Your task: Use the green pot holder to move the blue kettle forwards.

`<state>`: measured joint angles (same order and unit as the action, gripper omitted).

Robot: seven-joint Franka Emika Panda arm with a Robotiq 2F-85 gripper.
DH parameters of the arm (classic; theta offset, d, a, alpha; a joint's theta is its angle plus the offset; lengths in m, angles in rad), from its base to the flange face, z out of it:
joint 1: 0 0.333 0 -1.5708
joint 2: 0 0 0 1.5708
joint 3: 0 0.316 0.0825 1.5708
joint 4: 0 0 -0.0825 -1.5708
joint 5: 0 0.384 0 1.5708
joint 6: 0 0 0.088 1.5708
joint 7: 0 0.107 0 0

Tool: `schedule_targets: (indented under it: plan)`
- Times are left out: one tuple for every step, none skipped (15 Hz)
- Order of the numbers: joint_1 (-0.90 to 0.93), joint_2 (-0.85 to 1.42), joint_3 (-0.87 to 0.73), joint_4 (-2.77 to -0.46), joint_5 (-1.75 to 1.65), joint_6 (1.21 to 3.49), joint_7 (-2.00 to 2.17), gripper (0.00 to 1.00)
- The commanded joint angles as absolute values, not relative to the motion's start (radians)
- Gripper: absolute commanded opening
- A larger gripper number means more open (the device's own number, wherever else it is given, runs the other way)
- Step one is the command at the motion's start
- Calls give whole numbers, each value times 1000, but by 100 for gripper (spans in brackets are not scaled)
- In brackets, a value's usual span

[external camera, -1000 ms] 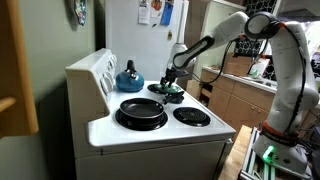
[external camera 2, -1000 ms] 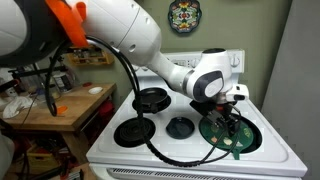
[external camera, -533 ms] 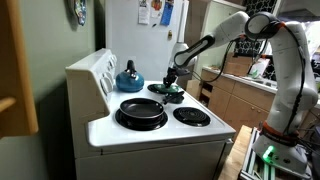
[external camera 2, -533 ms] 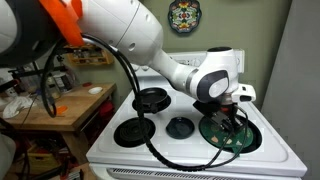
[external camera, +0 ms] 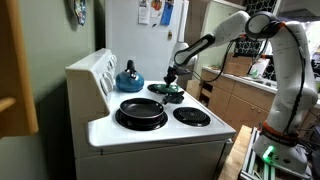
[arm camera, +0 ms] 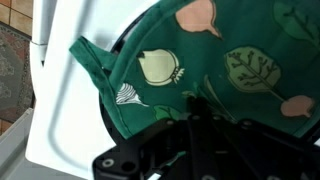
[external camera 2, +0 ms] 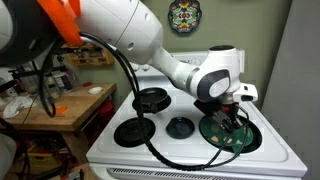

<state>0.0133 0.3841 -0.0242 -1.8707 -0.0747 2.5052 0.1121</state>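
Note:
The green pot holder (arm camera: pixel 215 60), dark green with printed vegetables and a corner loop, lies over a burner near the stove's white edge. It also shows in both exterior views (external camera: pixel 172 95) (external camera 2: pixel 226 133). My gripper (arm camera: pixel 195 106) points down onto it with the fingers pressed together. Both exterior views show the gripper (external camera: pixel 172 86) (external camera 2: pixel 233 122) low over that burner. The blue kettle (external camera: pixel 128 76) stands on the burner by the back panel, apart from the gripper. The arm hides it in an exterior view.
A black frying pan (external camera: pixel 141 110) (external camera 2: pixel 152 98) sits on another burner. A bare burner (external camera: pixel 191 115) lies beside it. The white stove top (external camera 2: pixel 190 150) ends close to the pot holder. A fridge (external camera: pixel 150 35) stands behind and a wooden counter (external camera 2: pixel 60 105) to one side.
The fingers have closed over the pot holder over the last second. The arm has hardly moved, and the kettle and pan are where they were.

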Motion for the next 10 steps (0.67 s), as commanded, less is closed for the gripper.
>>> schedule_targets:
  plan:
    - [15,334,-25,-1910,-54,2490,119,0]
    - [21,327,-35,-1912,-69,2485,136,0]
    - [29,319,-49,-1916,-88,2481,165,16]
    - [24,307,-50,-1925,-80,2479,172,27]
    - [23,293,-55,-1936,-80,2477,185,34]
    - [17,274,-54,-1958,-70,2479,187,40]
    - [11,257,-54,-1978,-59,2481,185,47]
    - [7,243,-55,-1994,-53,2483,191,56]
    - [-4,229,-49,-2016,-31,2489,175,63]
    - [-10,217,-49,-2035,-18,2485,174,71]
